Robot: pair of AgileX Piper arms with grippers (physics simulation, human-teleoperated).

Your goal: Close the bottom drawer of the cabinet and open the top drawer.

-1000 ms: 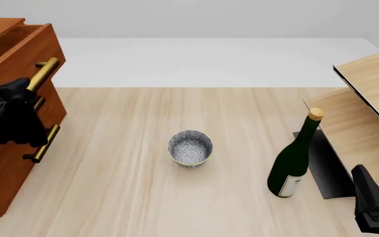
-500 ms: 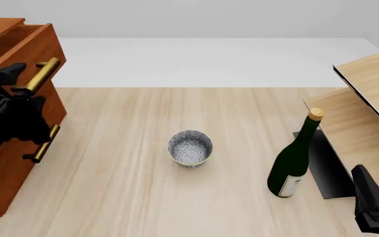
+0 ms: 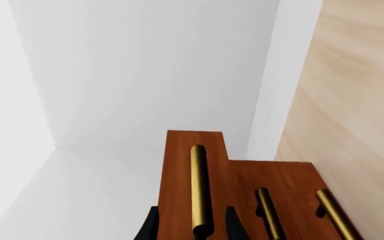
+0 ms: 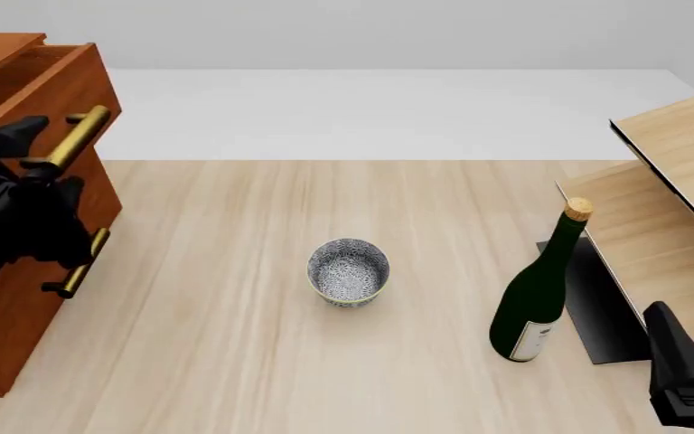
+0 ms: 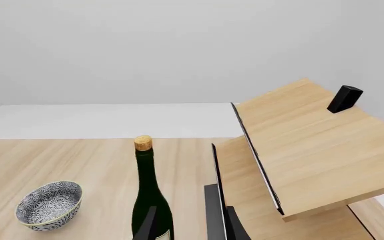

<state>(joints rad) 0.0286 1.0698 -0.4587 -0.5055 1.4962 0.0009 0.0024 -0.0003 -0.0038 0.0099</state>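
The reddish-brown cabinet (image 4: 10,307) stands at the table's left edge. Its top drawer (image 4: 64,90) is pulled out, standing forward of the two below it. My left gripper (image 4: 48,158) is open, its fingers (image 3: 153,227) straddling the top drawer's brass handle (image 3: 199,190) with a gap on each side. The bottom drawer (image 3: 312,185) sits flush with the middle one, its handle (image 4: 79,264) showing under my arm. My right gripper (image 4: 667,325) rests open at the near right, holding nothing.
A speckled bowl (image 4: 349,270) sits mid-table. A green wine bottle (image 4: 540,289) stands right of it, just in front of my right gripper (image 5: 192,227). A pale shelf unit (image 4: 672,208) fills the right side, with a small black block (image 5: 345,98) on top.
My left gripper's fingers have spread apart off the top drawer's handle. The drawer stays pulled out. The right arm has not moved.
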